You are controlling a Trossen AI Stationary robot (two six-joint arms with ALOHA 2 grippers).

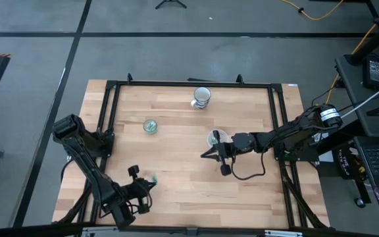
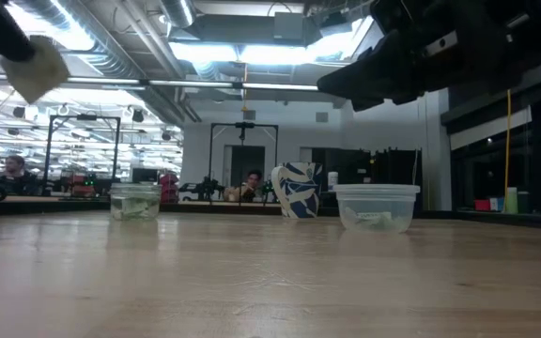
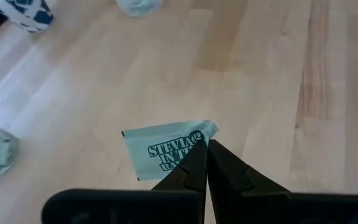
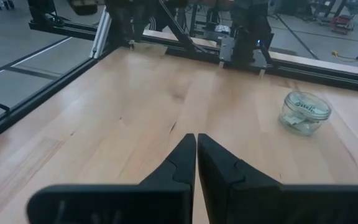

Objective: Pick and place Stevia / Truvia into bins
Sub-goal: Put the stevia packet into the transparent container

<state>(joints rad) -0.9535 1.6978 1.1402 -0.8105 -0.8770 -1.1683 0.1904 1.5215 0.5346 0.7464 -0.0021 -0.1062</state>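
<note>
From above, the wooden table (image 1: 196, 191) carried three cups. A patterned white-and-blue cup (image 1: 201, 97) stood near the far edge, at the middle. A small clear cup (image 1: 151, 126) with greenish packets inside stood left of the middle, and a wider clear cup (image 1: 215, 137) stood near the centre. The left gripper (image 1: 149, 181) was near the front left corner and held a light green packet (image 1: 152, 178) at its tip. The right gripper (image 1: 212, 154) was just beside the wider clear cup, on its front side.

From table height, the small clear cup (image 2: 135, 201) stood at the left, the patterned cup (image 2: 296, 191) in the middle and the wider clear cup (image 2: 376, 207) at the right, each clear cup with packets in the bottom. A pale packet (image 2: 38, 69) hung high at the upper left, above the table. A dark arm (image 2: 421, 47) crossed the upper right. People sat in the room behind.

In the left wrist view, the left gripper (image 3: 202, 149) had its fingers pressed together on one corner of a Stevia packet (image 3: 163, 151), and green print was readable on it. The packet was over bare wood.

In the right wrist view, the right gripper (image 4: 196, 144) had its fingers closed together with nothing between them. The small clear cup (image 4: 304, 112) with packets stood farther off on the table.
</note>
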